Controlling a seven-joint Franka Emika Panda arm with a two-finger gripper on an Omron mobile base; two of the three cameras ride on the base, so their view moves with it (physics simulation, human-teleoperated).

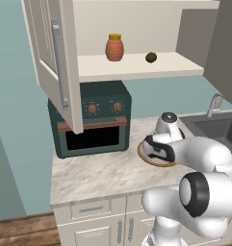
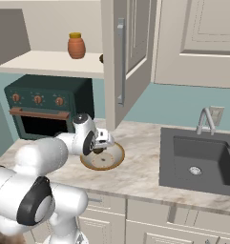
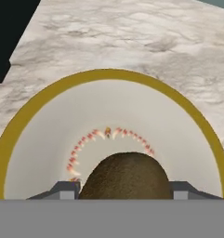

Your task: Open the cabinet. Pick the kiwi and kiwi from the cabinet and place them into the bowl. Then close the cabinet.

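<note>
The cabinet stands open, both doors swung out. One kiwi rests on its shelf; in the right base view the kiwi peeks from behind the open door. The bowl sits on the counter to the right of the toaster oven. My gripper hangs just above the bowl, pointing down. In the hand view the other kiwi sits between my fingertips over the bowl's pale inside. The gripper is shut on this kiwi.
An orange-brown jar with a yellow lid stands on the cabinet shelf. A dark green toaster oven sits at the back left of the counter. A sink with a faucet lies to the right.
</note>
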